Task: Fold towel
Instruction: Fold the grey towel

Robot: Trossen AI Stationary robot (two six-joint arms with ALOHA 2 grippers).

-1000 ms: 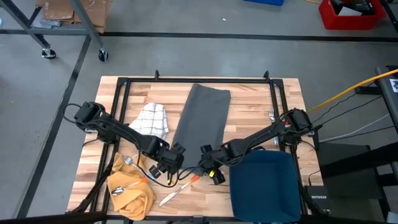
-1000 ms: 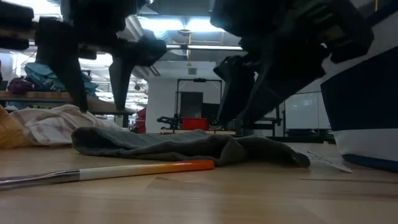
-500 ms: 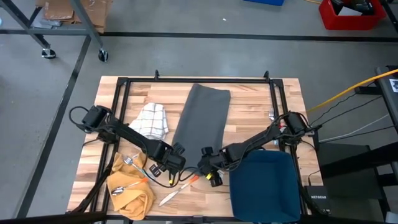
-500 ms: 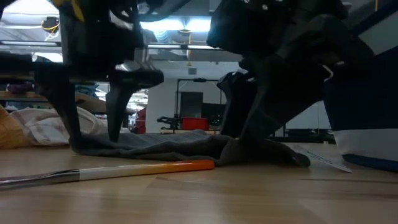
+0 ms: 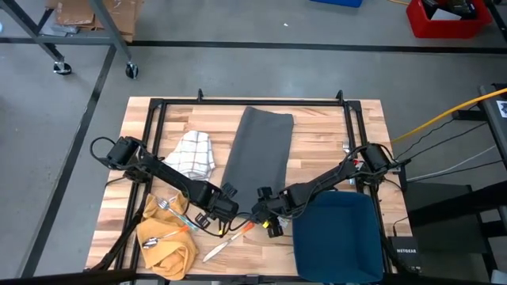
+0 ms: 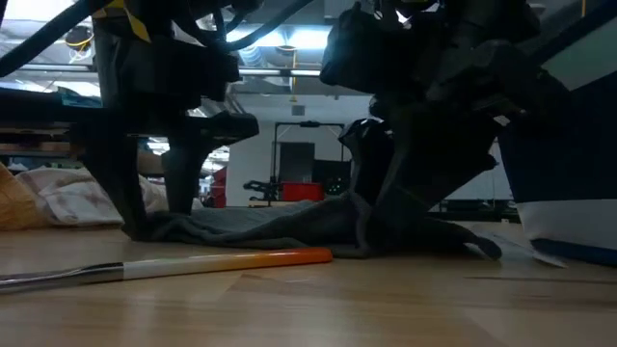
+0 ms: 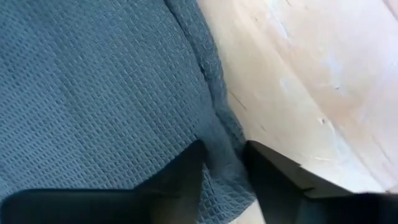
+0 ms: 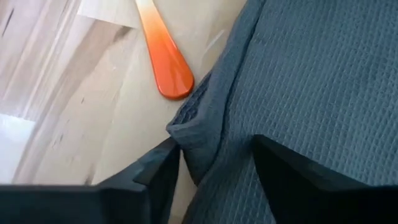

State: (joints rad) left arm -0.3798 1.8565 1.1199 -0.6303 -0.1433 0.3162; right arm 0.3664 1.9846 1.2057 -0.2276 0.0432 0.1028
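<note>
On the left of the table [image 5: 364,127] lie things that play no part here: a yellow cloth [image 5: 162,237] with cutlery on it at the near corner, and a white checked cloth [image 5: 194,154] farther back. The grey towel [image 5: 255,150] lies as a long strip down the middle of the table, running from the far edge toward the near side, and both arms have their grippers at its near end, one at each corner, which is where a lengthwise fold would start. The left gripper [image 7: 224,171] is down on the near left corner with its fingers [image 7: 183,174] set astride the hem, fabric between them, the jaws narrowed but seemingly not yet pressed together. The right gripper [image 8: 214,165] sits at the other near corner, its jaws fairly wide, with a bunched ridge of the towel's edge rising between them (a pinch about to be made, I judge, not one finished). An orange-handled utensil [image 8: 165,56] lies on the wood just beside that corner, close enough to be nudged. To the right rests a dark blue bin [image 5: 337,237], untouched.
</note>
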